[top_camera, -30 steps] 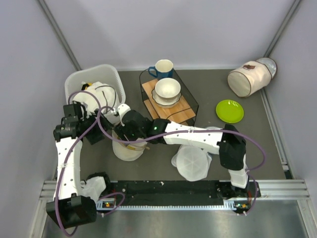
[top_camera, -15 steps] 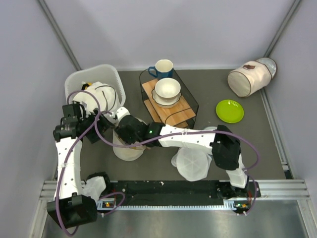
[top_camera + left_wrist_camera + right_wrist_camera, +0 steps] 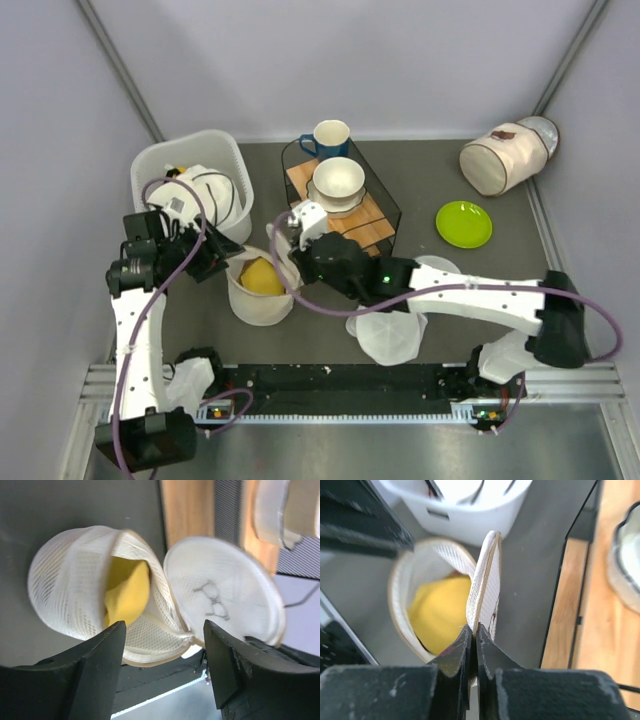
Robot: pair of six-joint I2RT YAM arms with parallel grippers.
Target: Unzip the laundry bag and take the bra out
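- A basket stands just behind the pouch. A rack with a bowl is to its right, and pale discs lie near the front under the right arm.
- The pouch is cream mesh and lies open on the table in front of the basket, with yellow cloth showing inside.
- Its round flap, bearing a glasses mark, stands on edge.
- The right gripper is clenched on the flap's rim.
- The left gripper hovers by the pouch, jaws spread and holding nothing.
- The table is dark grey and the walls are pale.

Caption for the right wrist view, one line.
Right gripper pinches the laundry bag by its raised lid; yellow cloth shows inside.
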